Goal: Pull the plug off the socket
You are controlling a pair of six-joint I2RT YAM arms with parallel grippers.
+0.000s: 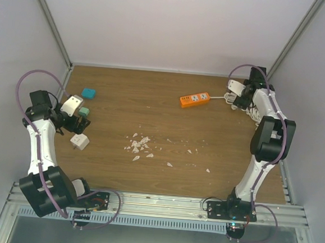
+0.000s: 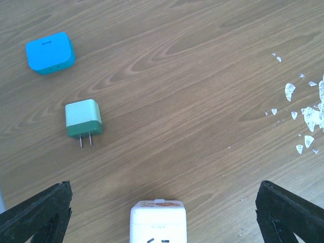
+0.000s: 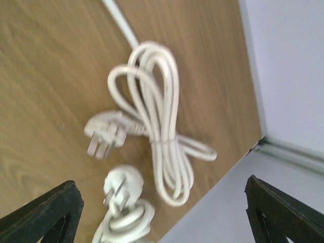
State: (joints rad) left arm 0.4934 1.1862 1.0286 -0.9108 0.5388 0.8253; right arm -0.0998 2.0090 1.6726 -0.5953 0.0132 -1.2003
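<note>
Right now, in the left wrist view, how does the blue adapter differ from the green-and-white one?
The blue adapter is one solid colour; the green-and-white adapter is pale at one end, dark green at the other. The green-and-white adapter shows two metal prongs; the blue adapter shows none. The blue adapter lies farther from the camera and further left. Both lie loose on the wooden table, plugged into nothing.

Shows brown wood grain with darker swirls across the worktop (image 1: 168,122). Sets against it a bright orange power strip (image 1: 194,99), white at the socket faces. Right of the power strip: white coiled cord (image 3: 162,131), white plug (image 3: 104,132). Far left of the power strip: solid blue adapter (image 2: 49,52), two-tone adapter (image 2: 83,119) in pale mint over dark green, plain white cube adapter (image 2: 158,221). Nearer, left of the power strip: scattered white flakes (image 1: 140,145).
</note>
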